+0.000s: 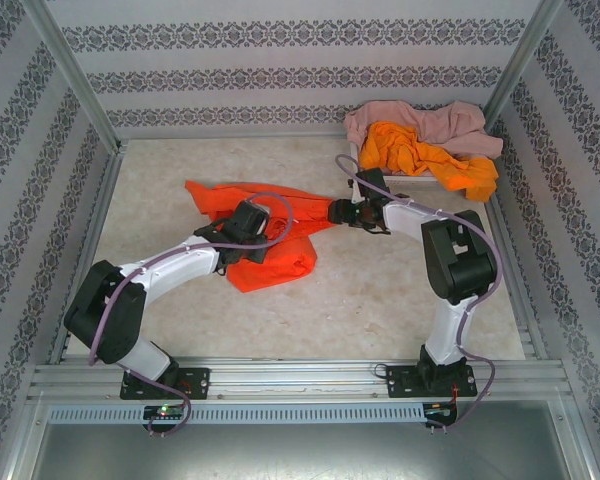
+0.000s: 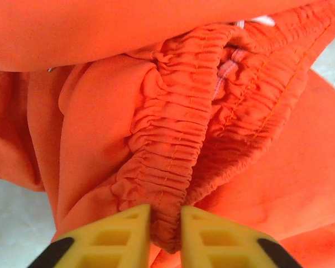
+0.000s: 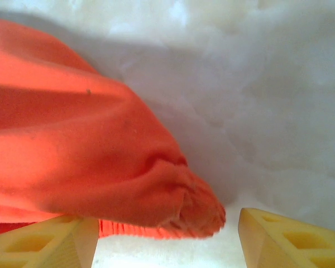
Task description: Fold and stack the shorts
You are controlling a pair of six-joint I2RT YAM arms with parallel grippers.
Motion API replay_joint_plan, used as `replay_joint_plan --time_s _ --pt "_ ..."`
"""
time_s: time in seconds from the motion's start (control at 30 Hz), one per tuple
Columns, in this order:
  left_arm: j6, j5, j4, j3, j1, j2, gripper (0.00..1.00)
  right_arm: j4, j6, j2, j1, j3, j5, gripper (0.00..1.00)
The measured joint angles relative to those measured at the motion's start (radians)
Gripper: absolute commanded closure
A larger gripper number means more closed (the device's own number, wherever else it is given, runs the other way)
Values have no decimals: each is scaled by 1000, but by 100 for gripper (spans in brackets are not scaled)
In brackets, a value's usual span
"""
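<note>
One pair of bright orange shorts [image 1: 272,262] lies crumpled on the middle of the table. My left gripper [image 1: 248,222] sits over its left part. In the left wrist view its yellow fingers [image 2: 128,234] are shut on the gathered elastic waistband [image 2: 173,162], with a white drawstring [image 2: 257,21] showing at the top. My right gripper [image 1: 342,212] is at the cloth's right tip. In the right wrist view it [image 3: 166,222] stands open, and a bunched corner of the orange shorts [image 3: 100,162] lies between its wide-apart fingers, low over the table.
The dusty pink shorts [image 1: 420,122] and another orange pair [image 1: 432,160] are heaped at the back right corner. Patterned walls and metal posts [image 1: 75,75] close in the pale table [image 1: 380,300]. A metal rail runs along the near edge.
</note>
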State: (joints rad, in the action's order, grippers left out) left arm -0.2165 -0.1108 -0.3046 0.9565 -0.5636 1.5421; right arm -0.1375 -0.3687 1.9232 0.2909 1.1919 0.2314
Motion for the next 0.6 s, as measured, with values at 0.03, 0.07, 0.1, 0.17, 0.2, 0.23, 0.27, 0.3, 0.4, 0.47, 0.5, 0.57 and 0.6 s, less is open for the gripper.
replay_joint_plan --time_s 0.03,0.07,0.1,0.17,0.2,0.23,0.27,0.3,0.4,0.47,0.5,0.57,0.6 --pt "0 -3 2 -5 0 0 91 0 19 8 1 11 0 35" --pt "-1 -3 5 -8 0 0 93 -1 38 15 2 20 0 35" --pt "-2 -3 6 -10 0 0 94 -1 56 21 5 27 0 35" --pt "-4 -3 7 -11 0 0 95 -2 89 36 12 42 0 40" --pt "-4 -3 8 -11 0 0 95 -3 103 42 14 48 -2 41" --pt "-4 -3 11 -13 0 0 95 -6 114 50 20 55 -3 43" --pt "-4 -3 15 -16 0 0 96 -7 123 56 21 58 -5 46" --pt "-5 -5 18 -19 0 0 97 -8 135 61 21 60 -5 49" --pt "-8 -6 29 -34 0 -6 100 -9 158 81 21 65 -5 73" --pt "-12 -7 33 -46 1 -13 100 -12 159 90 21 69 -6 88" --pt "-14 -7 33 -50 1 -18 100 -12 164 90 21 69 -5 94" --pt "-16 -10 32 -55 3 -36 100 -12 161 89 21 71 -3 100" --pt "-16 -15 31 -57 5 -49 100 -12 159 88 22 72 -3 100"
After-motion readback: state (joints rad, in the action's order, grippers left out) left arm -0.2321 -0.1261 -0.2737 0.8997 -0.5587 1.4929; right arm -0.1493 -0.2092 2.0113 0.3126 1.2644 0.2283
